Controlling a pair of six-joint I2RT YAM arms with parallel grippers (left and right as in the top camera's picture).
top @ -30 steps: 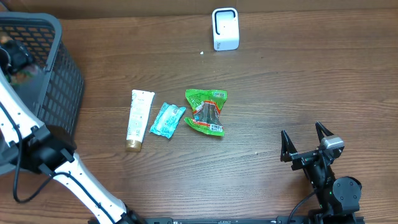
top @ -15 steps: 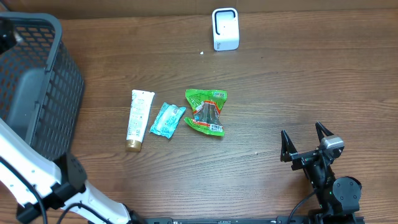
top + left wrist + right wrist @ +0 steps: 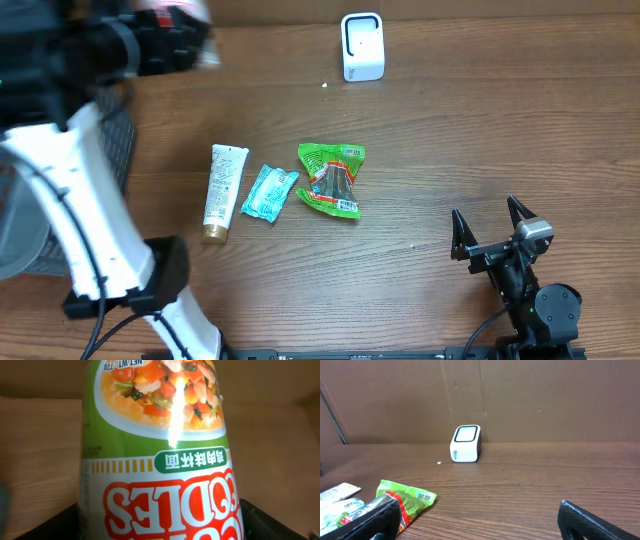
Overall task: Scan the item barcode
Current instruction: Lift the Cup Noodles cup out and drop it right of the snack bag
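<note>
A cup of noodles (image 3: 160, 445), green with a red and white label, fills the left wrist view, and my left gripper (image 3: 160, 527) holds it by its sides. From overhead the cup is a motion-blurred pink and white shape (image 3: 185, 18) at the far left, above the table. No barcode shows on the side I can see. The white barcode scanner (image 3: 362, 45) stands at the back centre, also visible from the right wrist as the scanner (image 3: 466, 443). My right gripper (image 3: 492, 228) rests open near the front right with nothing in it.
A toothpaste tube (image 3: 222, 190), a teal packet (image 3: 268, 192) and a green snack bag (image 3: 335, 180) lie mid-table. The dark mesh basket (image 3: 118, 150) stands at the left edge, mostly behind my left arm. Brown cardboard walls off the back.
My left arm has swung up out of the basket and to the right, carrying the cup of noodles. The right arm and the items on the table have not moved.
</note>
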